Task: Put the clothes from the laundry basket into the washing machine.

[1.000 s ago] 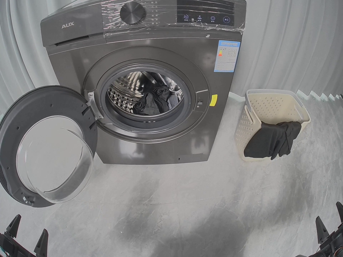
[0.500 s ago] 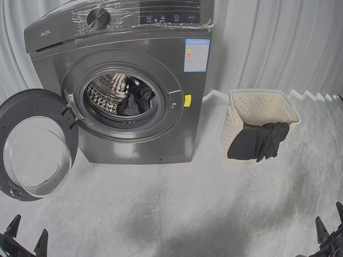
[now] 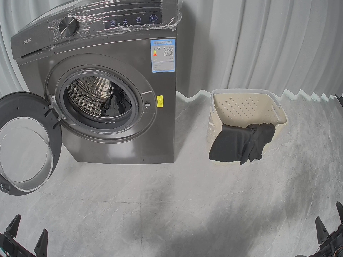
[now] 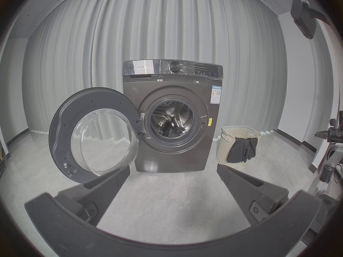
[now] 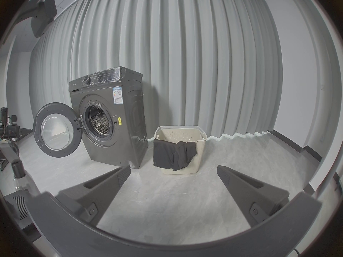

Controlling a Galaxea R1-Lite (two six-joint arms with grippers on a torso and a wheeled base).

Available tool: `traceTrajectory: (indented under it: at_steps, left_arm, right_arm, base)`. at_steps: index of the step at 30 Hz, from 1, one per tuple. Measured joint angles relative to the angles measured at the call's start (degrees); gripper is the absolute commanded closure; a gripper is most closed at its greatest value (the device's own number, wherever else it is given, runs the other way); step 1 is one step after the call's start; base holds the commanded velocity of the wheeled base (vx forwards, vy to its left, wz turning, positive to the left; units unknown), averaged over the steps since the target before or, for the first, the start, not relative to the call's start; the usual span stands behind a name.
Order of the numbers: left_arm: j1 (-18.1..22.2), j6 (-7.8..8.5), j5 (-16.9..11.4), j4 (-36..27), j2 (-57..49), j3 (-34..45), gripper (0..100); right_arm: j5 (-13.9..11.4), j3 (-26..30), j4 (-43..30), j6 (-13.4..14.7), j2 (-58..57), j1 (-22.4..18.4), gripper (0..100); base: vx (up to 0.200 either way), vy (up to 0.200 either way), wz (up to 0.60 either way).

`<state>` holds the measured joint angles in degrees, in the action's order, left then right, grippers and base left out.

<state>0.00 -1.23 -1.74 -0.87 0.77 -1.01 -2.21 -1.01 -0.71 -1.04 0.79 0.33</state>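
Our head view swings right. The washing machine [image 3: 107, 54] and laundry basket [image 3: 246, 91] slide left in frame, so the basket sits nearer centre. More of the open door [image 3: 21, 106] is cut off at the left edge. We read this as camera motion, not object motion.

Bright, even light, glare on the film-wrapped washing machine [image 3: 160, 125]; wrist views bow at edges.

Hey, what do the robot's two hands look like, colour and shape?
They match. The left hand and right hand each have two dark grey, wedge-shaped fingers tapering to blunt tips, with ribbed inner faces and a small round fastener near each base. The fingers sit on a curved dark crossbar.
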Motion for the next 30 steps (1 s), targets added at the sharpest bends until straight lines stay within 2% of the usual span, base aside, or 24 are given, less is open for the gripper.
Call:
traceTrajectory:
  at_steps: [10,22,30]
  left_arm:
    - [0.0,0.15,0.0,0.0,0.0,0.0,0]
    - [0.0,-0.24,0.0,0.0,0.1,0.0,0]
    - [0.0,-0.05,0.1,0.0,0.1,0.0,0]
  right_arm:
    - [0.0,0.0,0.0,0.0,0.0,0.0,0]
    - [0.0,0.0,0.0,0.0,0.0,0.0,0]
    - [0.0,0.0,0.0,0.0,0.1,0.0,0]
  base:
    - [0.000,-0.200,0.00]
    - [0.000,0.000,0.00]
    - [0.000,-0.200,0.00]
